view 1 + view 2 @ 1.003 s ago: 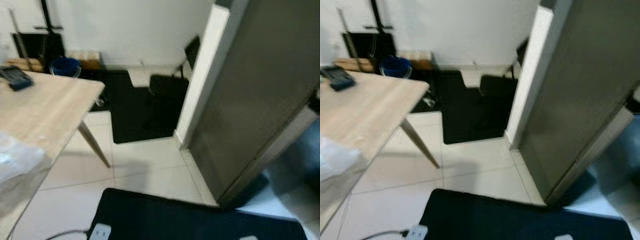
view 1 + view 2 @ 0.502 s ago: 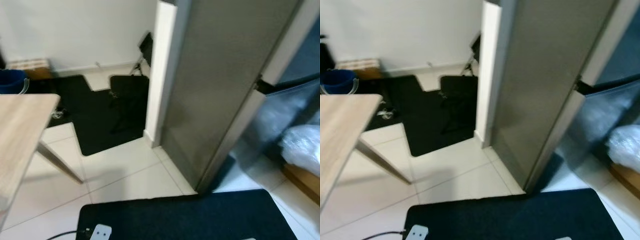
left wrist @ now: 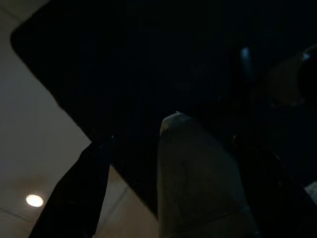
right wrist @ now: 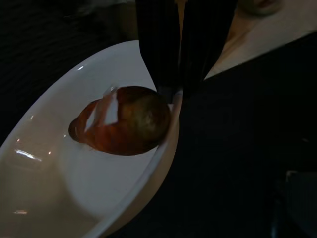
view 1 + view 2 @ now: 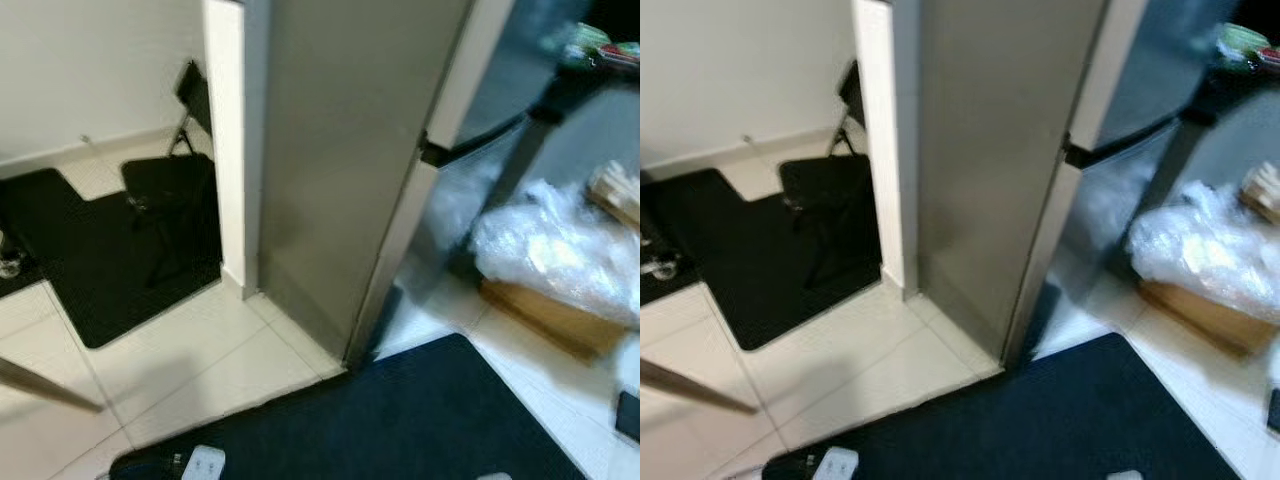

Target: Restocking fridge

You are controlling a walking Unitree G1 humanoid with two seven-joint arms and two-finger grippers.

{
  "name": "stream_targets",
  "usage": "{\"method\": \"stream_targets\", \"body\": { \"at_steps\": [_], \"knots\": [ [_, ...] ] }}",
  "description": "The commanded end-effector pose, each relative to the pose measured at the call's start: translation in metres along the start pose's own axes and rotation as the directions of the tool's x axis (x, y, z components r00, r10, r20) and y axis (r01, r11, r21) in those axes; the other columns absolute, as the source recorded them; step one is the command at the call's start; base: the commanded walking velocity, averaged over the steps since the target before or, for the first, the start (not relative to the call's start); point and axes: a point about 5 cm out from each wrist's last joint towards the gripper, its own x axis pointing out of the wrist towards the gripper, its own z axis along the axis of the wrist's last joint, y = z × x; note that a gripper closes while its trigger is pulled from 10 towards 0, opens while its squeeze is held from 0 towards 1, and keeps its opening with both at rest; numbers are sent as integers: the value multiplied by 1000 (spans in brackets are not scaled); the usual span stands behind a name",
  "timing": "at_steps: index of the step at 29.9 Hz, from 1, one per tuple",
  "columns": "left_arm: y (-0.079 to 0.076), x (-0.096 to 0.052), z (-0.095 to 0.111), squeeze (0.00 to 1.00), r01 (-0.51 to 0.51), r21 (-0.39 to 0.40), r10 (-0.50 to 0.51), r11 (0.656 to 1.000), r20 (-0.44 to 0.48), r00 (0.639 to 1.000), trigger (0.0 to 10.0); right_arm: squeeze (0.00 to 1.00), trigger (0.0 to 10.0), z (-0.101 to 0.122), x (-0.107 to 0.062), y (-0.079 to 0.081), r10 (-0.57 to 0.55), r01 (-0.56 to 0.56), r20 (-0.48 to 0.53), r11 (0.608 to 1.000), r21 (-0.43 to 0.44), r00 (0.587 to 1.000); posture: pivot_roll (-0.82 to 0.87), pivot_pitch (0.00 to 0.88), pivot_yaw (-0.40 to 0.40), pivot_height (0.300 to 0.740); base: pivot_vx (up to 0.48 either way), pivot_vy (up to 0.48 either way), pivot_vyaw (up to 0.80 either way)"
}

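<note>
A tall grey fridge stands straight ahead, its side panel facing me and its dark glossy front angled off to the right. In the right wrist view my right gripper is shut on the rim of a white bowl, which holds a reddish-brown, partly wrapped piece of food. The left wrist view is very dark: my left gripper hangs over the black mat with a pale rounded thing at it.
A black mat lies in front of the fridge, with a white power strip at its left end. A crumpled clear plastic bag rests on a cardboard box at the right. A black folding chair stands open by the white pillar.
The camera has swung to the right. The wooden table has slid out at the left, and the fridge's front and the plastic bag have come into view.
</note>
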Motion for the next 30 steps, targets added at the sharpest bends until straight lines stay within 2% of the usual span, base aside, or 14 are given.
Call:
{"method": "stream_targets", "body": {
  "at_steps": [1, 18, 24, 30],
  "knots": [
    [-2, 0, -3, 0, 6, 1, -6, 1000, -16, 1000, 10000, 0, 10000, 2, 0, -4, -15, 15, 8, 1000, -2, 1000, 44, 0, -51, 740, 0, 0, -781],
    [-2, 0, -2, 0, 6, 38, -5, 999, -17, 1000, 10000, 0, 10000, 0, 0, -4, -18, 18, 5, 1000, -12, 1000, 25, 0, -48, 740, 0, 0, -781],
    [1, 0, 1, 0, 1, 41, 0, 999, -10, 1000, 10000, 0, 10000, 1, 0, -5, -18, 19, 15, 999, -40, 1000, 25, 0, -48, 740, 0, 0, 0],
    [2, 0, 1, 0, 0, 33, 1, 999, -15, 1000, 10000, 0, 10000, 5, 0, -1, -5, 7, 24, 998, -69, 1000, 23, 0, -44, 740, 0, -409, 0]
  ]
}}
